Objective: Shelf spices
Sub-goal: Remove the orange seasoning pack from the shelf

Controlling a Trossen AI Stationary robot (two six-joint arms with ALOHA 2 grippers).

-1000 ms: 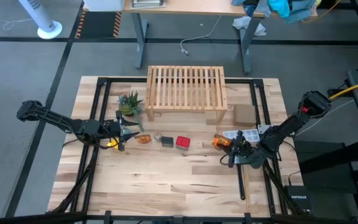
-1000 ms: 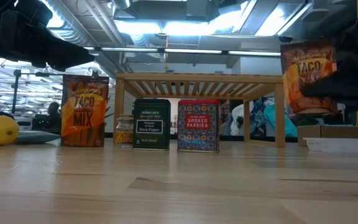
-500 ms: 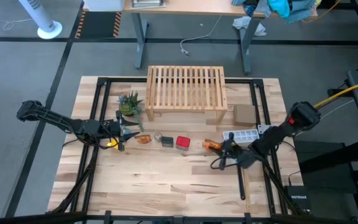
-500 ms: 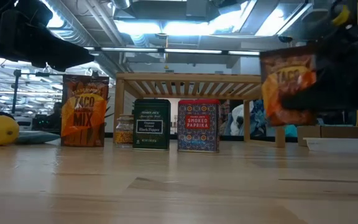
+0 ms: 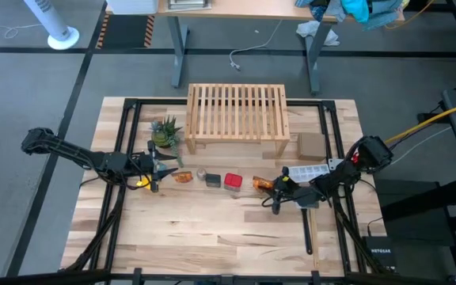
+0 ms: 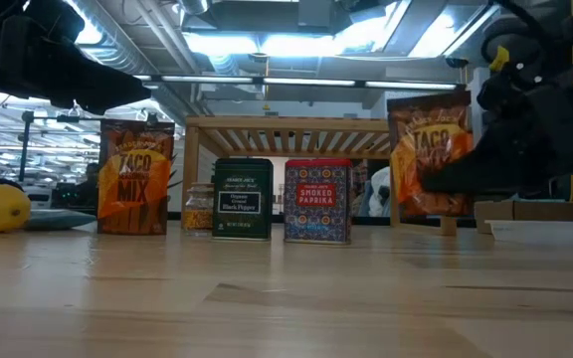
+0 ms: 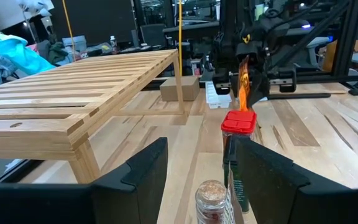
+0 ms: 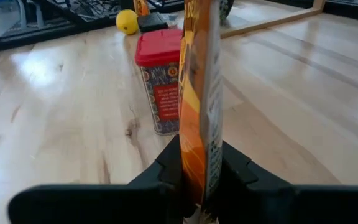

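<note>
Right gripper (image 5: 276, 187), right of centre in the high view, pinches an orange packet (image 5: 261, 184) just right of the red tin (image 5: 233, 181). Left gripper (image 5: 162, 166) waits with fingers spread at centre left; the shelf (image 5: 237, 112) stands at upper centre.

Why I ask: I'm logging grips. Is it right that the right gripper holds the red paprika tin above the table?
No. The right gripper is shut on an orange taco packet, held above the table; the red paprika tin stands on the table, as the low view shows.
</note>
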